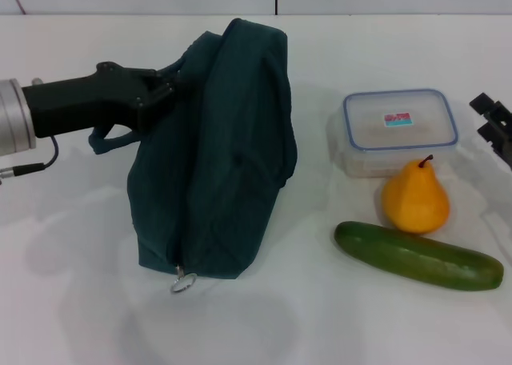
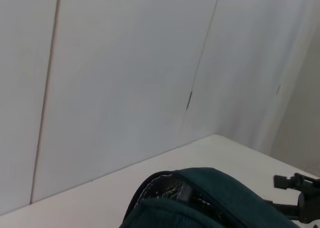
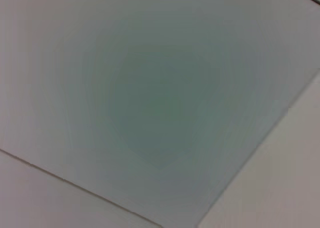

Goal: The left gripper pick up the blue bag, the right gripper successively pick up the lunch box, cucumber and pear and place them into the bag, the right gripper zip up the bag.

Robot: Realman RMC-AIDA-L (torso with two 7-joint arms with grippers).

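— Bag first, from the head view: the blue bag [image 1: 220, 153] stands slumped on the white table [image 1: 72, 301], and the left gripper [image 1: 164, 89] has reached in from the left to its upper edge. The fingers look pinched together on the fabric by the handle [image 1: 112, 138], whose loop droops just below them.

— And the zipper?

— The metal ring pull [image 1: 183, 282] hangs at the bag's lower end, well below those fingers. Off to the far side of the bag from them lie the lunch box [image 1: 400, 129], the pear [image 1: 415, 195] just in front of it, touching or nearly so, and the cucumber [image 1: 418, 255] lying nearest us, just beside the pear.

— Where is the other arm?

— The right gripper [image 1: 494, 121] shows only as a black tip at the right edge, near the lunch box and apart from it. Its fingers stand wide open.

— The left wrist view?

— Mostly pale wall panels [image 2: 120, 78]. The bag's rounded top [image 2: 210, 198] fills the low middle, with a strip of zipper teeth showing. The left fingers themselves are out of sight there. The right gripper [image 2: 292, 195] shows small beyond the bag.

— Right wrist view?

— Only a blurred grey surface with faint seams; nothing of the task shows.
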